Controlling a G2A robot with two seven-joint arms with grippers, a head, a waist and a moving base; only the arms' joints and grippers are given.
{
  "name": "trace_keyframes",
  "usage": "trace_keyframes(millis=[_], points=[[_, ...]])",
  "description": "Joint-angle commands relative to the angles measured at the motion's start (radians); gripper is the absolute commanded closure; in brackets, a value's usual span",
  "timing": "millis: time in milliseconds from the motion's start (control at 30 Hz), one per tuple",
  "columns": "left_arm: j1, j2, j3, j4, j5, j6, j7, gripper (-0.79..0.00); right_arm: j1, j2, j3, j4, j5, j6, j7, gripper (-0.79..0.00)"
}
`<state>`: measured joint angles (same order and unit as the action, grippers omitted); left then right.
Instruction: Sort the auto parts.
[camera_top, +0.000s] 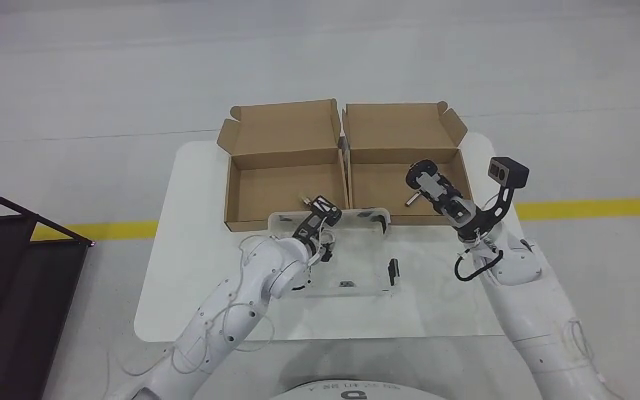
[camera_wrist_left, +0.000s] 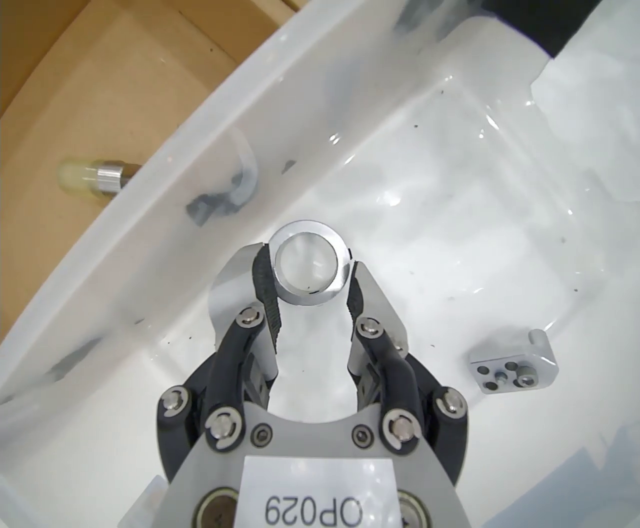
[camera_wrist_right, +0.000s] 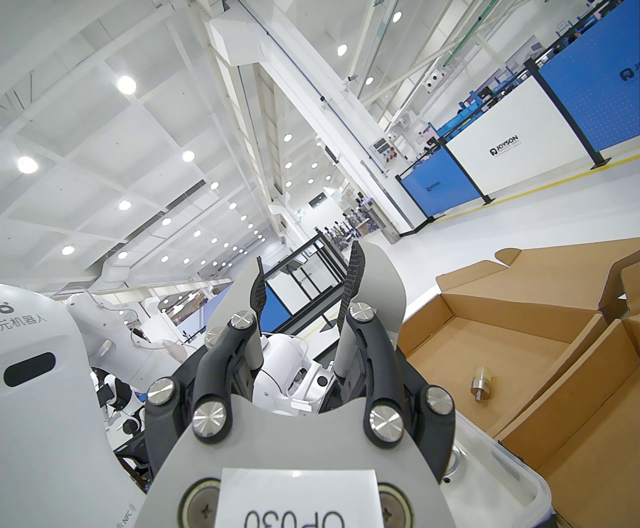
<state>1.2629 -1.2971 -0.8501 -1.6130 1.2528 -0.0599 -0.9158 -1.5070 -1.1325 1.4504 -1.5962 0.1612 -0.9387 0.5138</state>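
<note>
My left gripper (camera_wrist_left: 307, 267) is part open around a shiny metal ring (camera_wrist_left: 340, 280), just inside the far wall of the clear plastic tray (camera_wrist_left: 150, 210). In the top view that left gripper (camera_top: 320, 212) sits at the tray's (camera_top: 372, 291) back left part, close to the left cardboard box (camera_top: 285, 190). A small aluminium block with holes (camera_wrist_left: 512, 367) lies on the tray floor beside it. My right gripper (camera_wrist_right: 307, 260) is open with nothing in it, pointing up into the hall; from above, the right gripper (camera_top: 428, 182) hangs over the right cardboard box (camera_top: 400, 160).
A capped metal cylinder (camera_wrist_left: 95, 175) lies in the left box, also seen as the cylinder (camera_wrist_right: 481, 382). Another small part (camera_top: 408, 198) lies in the right box. A black part (camera_top: 393, 267) rests at the tray's right edge. Both boxes stand open at the back of the white table (camera_top: 180, 250).
</note>
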Motion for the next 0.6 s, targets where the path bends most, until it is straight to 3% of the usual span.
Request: trace_keyframes(millis=[0,333,567], points=[[-0.001,0.002,0.001,-0.003,-0.001,-0.031,-0.011,-0.329,0.000,0.000,0.000,0.000,0.000,0.000,0.000,-0.332],[0.011,0.016,-0.014,-0.042,-0.034,-0.185,-0.048,-0.354,0.000,0.000,0.000,0.000,0.000,0.000,0.000,-0.332],[0.029,0.015,-0.061,-0.065,-0.072,-0.065,0.007,-0.376,0.000,0.000,0.000,0.000,0.000,0.000,0.000,-0.332]])
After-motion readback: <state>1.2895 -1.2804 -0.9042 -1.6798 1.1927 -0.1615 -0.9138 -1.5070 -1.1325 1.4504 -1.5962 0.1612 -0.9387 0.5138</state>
